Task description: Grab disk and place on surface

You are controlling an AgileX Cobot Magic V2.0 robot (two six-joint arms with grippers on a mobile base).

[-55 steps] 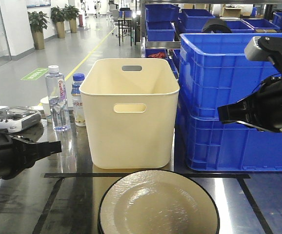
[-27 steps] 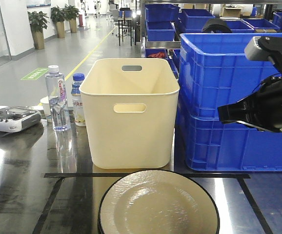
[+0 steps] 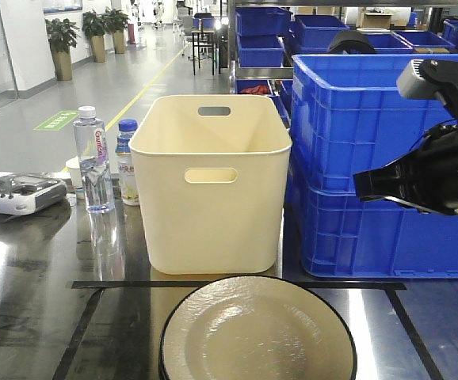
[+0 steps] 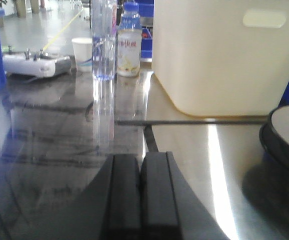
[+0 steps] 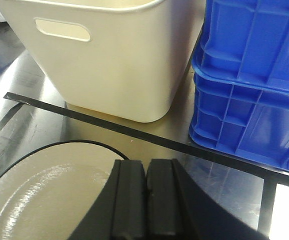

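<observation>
Plate sitting on the table, both grippers empty

The plate [image 3: 257, 332] lies flat on the dark table [image 3: 31, 317] inside the tape lines, just in front of the cream bin [image 3: 211, 182]. The right gripper [image 5: 147, 200] hovers high up to its right, fingers pressed together on nothing; the left gripper [image 4: 140, 195] is closed too, off to the plate's left.

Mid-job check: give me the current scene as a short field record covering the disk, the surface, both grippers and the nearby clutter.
disk: cream round plate with black rim, lying flat inside the taped rectangle, near edge of table
surface: dark glossy tabletop with black tape lines
left gripper: shut, empty, well above the tabletop, left of the plate
right gripper: shut, empty, high up, right of the plate
behind plate: cream plastic bin, outside the tape
right side: stacked blue crates
far left: two water bottles, white controller
</observation>
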